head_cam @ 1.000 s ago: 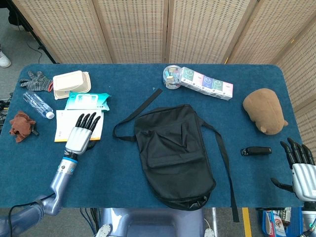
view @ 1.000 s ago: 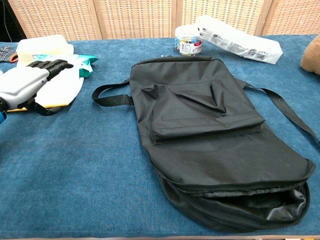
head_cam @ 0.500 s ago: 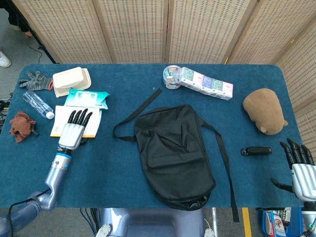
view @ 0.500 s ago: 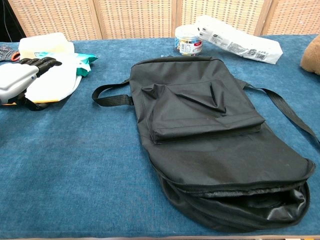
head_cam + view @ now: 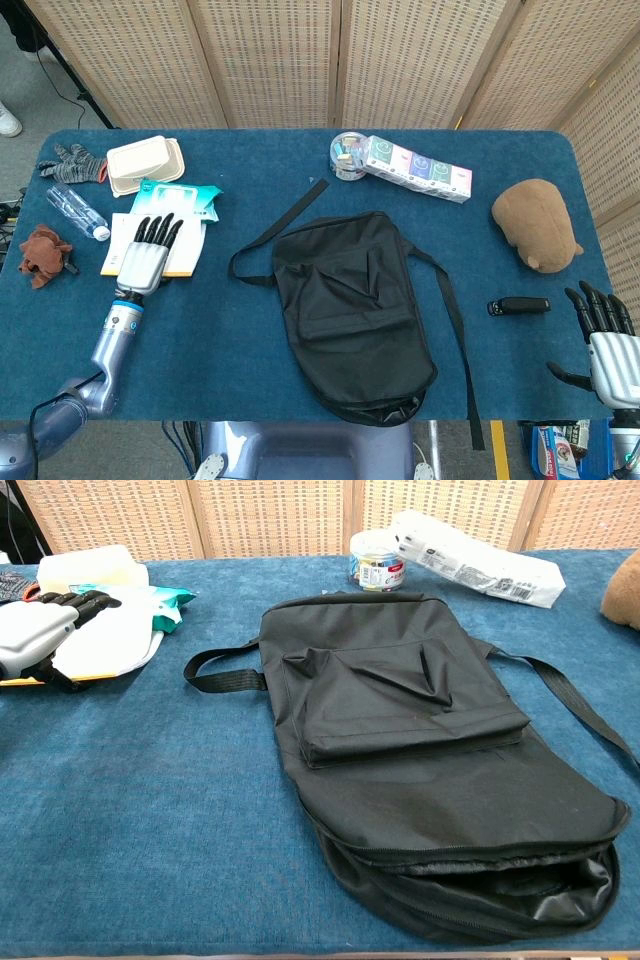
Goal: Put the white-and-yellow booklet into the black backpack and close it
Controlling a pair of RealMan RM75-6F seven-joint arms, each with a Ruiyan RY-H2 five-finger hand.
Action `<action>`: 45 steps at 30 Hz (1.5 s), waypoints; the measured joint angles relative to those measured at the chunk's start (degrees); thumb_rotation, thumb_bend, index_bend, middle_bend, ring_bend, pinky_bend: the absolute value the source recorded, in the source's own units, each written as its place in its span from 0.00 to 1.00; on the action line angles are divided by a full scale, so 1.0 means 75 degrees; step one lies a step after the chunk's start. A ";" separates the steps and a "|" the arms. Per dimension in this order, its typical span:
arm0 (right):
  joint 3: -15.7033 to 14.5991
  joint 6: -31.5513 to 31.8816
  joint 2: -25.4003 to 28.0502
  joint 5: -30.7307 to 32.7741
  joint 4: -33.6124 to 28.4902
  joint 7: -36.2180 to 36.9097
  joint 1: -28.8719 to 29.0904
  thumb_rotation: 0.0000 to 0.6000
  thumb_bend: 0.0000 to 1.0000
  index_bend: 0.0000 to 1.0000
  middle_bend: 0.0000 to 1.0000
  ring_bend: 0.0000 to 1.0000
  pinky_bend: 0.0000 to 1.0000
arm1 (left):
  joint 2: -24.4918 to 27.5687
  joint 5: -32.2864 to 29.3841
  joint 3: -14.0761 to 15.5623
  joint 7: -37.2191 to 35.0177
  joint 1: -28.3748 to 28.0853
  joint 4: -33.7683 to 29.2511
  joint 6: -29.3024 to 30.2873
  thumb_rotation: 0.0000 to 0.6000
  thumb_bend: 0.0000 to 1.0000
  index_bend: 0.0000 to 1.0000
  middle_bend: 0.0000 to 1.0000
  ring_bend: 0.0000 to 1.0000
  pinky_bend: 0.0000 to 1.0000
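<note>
Booklet (image 5: 183, 256) lies flat under the left hand (image 5: 145, 258), whose spread fingers hold nothing, probably to slide it; backpack (image 5: 350, 310) mouth gapes ready; right hand (image 5: 604, 340) idles open.

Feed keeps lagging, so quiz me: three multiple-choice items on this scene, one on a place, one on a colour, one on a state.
1. Where does the left robot hand lie?
A. over the booklet
B. on the backpack
C. by the plush toy

2. What colour is the table cover?
A. red
B. blue
C. grey

3. The backpack's main opening is:
A. zipped shut
B. gaping open
C. hidden

Answers: 1 A, its fingers overlap the booklet; 2 B, blue cloth throughout; 3 B, the chest view shows the unzipped mouth.
</note>
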 measured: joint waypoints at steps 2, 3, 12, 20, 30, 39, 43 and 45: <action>-0.0001 -0.0017 -0.0004 0.0009 0.0002 0.0002 0.0006 1.00 0.00 0.00 0.00 0.00 0.00 | -0.0055 0.0000 -0.0001 -0.0075 -0.0017 0.0112 0.0020 1.00 0.34 0.00 0.00 0.00 0.02; -0.0001 -0.0026 -0.0004 0.0012 0.0003 0.0002 0.0008 1.00 0.00 0.00 0.00 0.00 0.00 | -0.0077 0.0011 0.0006 -0.0102 -0.0020 0.0159 0.0050 1.00 0.35 0.00 0.00 0.00 0.05; -0.0022 -0.0045 -0.0010 0.0004 -0.0010 -0.0024 0.0010 1.00 0.00 0.00 0.00 0.00 0.00 | -0.0249 0.0190 0.0147 -0.0460 -0.0005 0.0592 0.0376 1.00 0.48 0.48 0.43 0.38 0.48; -0.0048 -0.0081 0.0001 -0.0030 -0.0033 -0.0011 0.0024 1.00 0.00 0.00 0.00 0.00 0.00 | -0.0297 0.0303 0.0266 -0.0686 0.0112 0.0824 0.0636 1.00 0.52 0.73 0.64 0.55 0.62; -0.0068 -0.0232 0.0010 -0.0064 -0.0025 0.0126 0.0101 1.00 0.00 0.00 0.00 0.00 0.00 | -0.0127 0.0400 0.0269 -0.0910 0.0128 0.0814 0.1052 1.00 0.54 0.81 0.70 0.58 0.64; -0.0257 -0.0961 0.0539 -0.0243 -0.0186 0.1071 0.0366 1.00 0.00 0.00 0.00 0.00 0.00 | 0.0574 0.0599 0.0133 -0.1026 -0.0015 -0.0007 0.1973 1.00 0.55 0.82 0.71 0.59 0.65; -0.0376 -0.1241 0.0820 -0.0519 -0.0316 0.1309 0.0551 1.00 0.00 0.00 0.00 0.00 0.00 | 0.1115 0.0702 0.0081 -0.0917 -0.0052 -0.0825 0.2246 1.00 0.55 0.82 0.71 0.59 0.65; -0.0424 -0.1324 0.0881 -0.0627 -0.0379 0.1361 0.0614 1.00 0.00 0.00 0.00 0.00 0.00 | 0.1478 0.0807 0.0089 -0.0885 -0.0062 -0.1337 0.2383 1.00 0.55 0.82 0.71 0.59 0.65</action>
